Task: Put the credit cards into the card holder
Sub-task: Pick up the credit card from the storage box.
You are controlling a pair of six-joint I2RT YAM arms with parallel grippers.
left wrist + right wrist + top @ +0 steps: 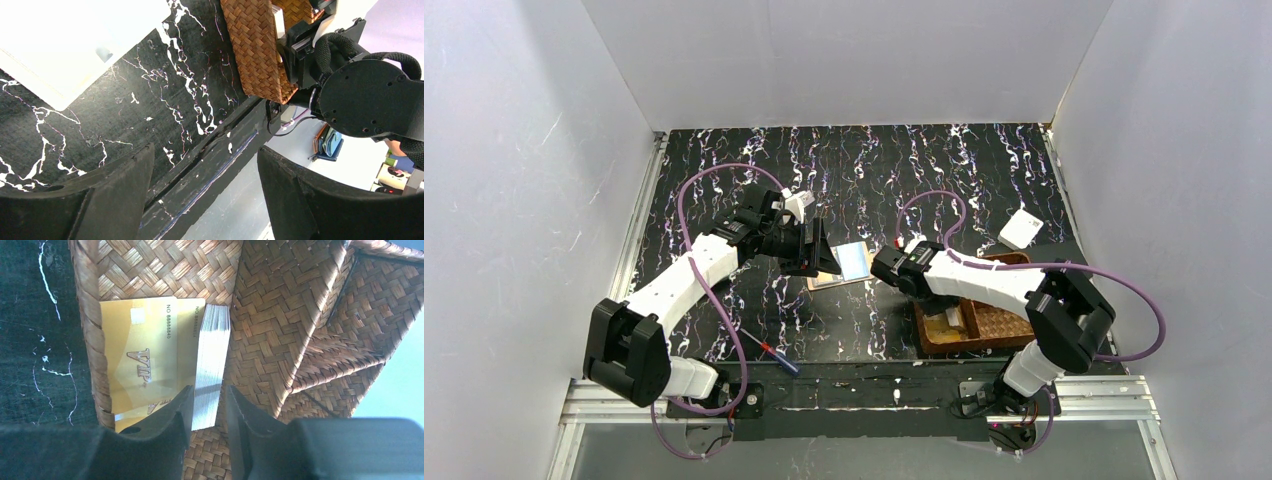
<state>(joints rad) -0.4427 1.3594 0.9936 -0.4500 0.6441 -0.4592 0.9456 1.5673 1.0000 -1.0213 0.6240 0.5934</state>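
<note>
The right hand [209, 390] hides the gold card's [142, 360] end; whether it grips the stack [212, 350] is unclear.

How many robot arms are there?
2. The white-and-black left arm reaches in from the near left; the matching right arm comes from the near right, over a brown woven basket.

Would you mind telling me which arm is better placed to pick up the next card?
Right. The right hand sits down in the basket, fingers either side of the card stack; the left hand hangs open outside it.
</note>
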